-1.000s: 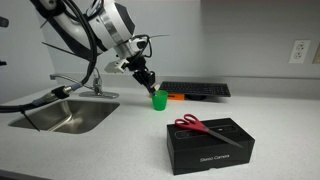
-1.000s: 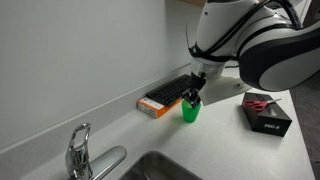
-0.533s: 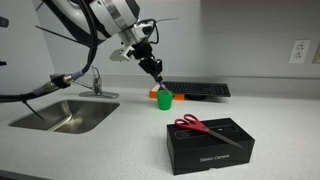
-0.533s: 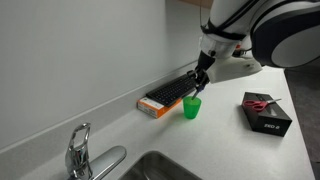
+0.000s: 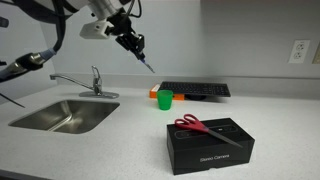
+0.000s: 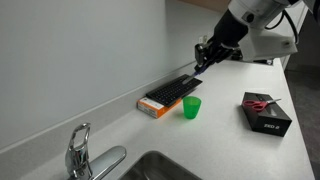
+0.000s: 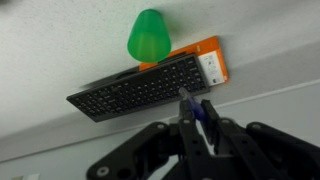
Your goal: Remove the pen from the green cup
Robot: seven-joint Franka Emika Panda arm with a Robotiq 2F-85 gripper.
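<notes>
My gripper is shut on the thin blue-purple pen and holds it high in the air, clear of the green cup. The pen's tip points down and toward the cup. In an exterior view the gripper hangs above and behind the cup. In the wrist view the pen sits between my dark fingers, and the cup stands on the counter far below.
A black keyboard with an orange object at its end lies by the wall. A black box carries red-handled scissors. The sink and faucet lie to one side.
My gripper has risen up and away from the cup, lifting the pen fully out of it. The cup has shifted slightly.
</notes>
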